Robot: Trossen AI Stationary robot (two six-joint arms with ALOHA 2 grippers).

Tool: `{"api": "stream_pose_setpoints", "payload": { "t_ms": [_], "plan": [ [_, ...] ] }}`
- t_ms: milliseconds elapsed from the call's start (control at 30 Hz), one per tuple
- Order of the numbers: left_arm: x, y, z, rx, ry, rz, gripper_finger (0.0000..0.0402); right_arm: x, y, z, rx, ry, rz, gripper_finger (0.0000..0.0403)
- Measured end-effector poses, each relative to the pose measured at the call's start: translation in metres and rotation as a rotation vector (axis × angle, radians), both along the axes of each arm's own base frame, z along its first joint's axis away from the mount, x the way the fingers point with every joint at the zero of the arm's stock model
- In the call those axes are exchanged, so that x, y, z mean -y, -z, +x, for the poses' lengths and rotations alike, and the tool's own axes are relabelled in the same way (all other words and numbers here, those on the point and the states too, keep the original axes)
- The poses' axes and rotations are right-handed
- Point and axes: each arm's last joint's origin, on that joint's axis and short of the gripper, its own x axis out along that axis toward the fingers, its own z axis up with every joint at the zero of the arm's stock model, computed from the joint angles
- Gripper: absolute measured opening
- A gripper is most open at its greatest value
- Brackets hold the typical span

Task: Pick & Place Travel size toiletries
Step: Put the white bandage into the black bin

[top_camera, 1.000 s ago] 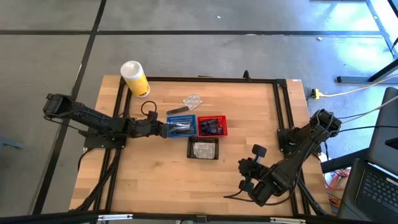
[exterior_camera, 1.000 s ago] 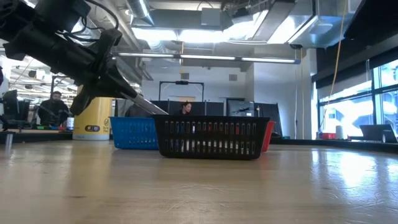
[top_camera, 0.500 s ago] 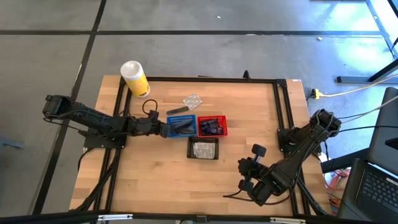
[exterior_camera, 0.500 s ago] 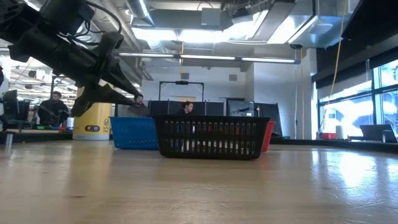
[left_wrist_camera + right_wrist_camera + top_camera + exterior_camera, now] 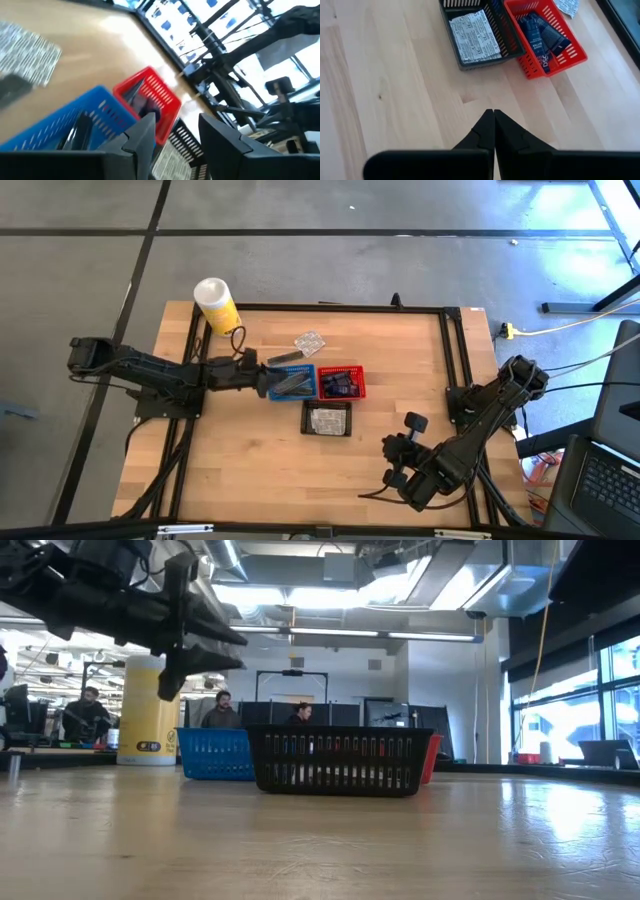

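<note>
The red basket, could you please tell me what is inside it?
The red basket holds dark navy tubes heaped together, printed with white lettering. Whether anything lies beneath them cannot be seen, since they cover the basket's floor.

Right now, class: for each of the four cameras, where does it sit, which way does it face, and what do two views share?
High: overhead, straight down; both arms, left gripper by the blue basket.
Low: table height, level; left arm above.
Left wrist: past its open fingers to the baskets.
Right wrist: down past shut right gripper.
Shared: red basket, black basket.
</note>
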Motion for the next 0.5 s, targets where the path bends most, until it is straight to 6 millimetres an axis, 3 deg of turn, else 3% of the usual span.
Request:
{"api": "stream_pose_setpoints", "payload": {
  "t_ms": [233,500],
  "plan": [
    [-0.013,-0.005,0.000,0.027,-0.001,0.088,0.0139,-0.002,0.000,0.006,0.032,0.003,0.043,0.0001],
    [-0.036,-0.004,-0.005,-0.015,-0.038,0.188,0.0128,0.006,-0.002,0.030,0.039,-0.060,0.096,0.0001]
  ]
}}
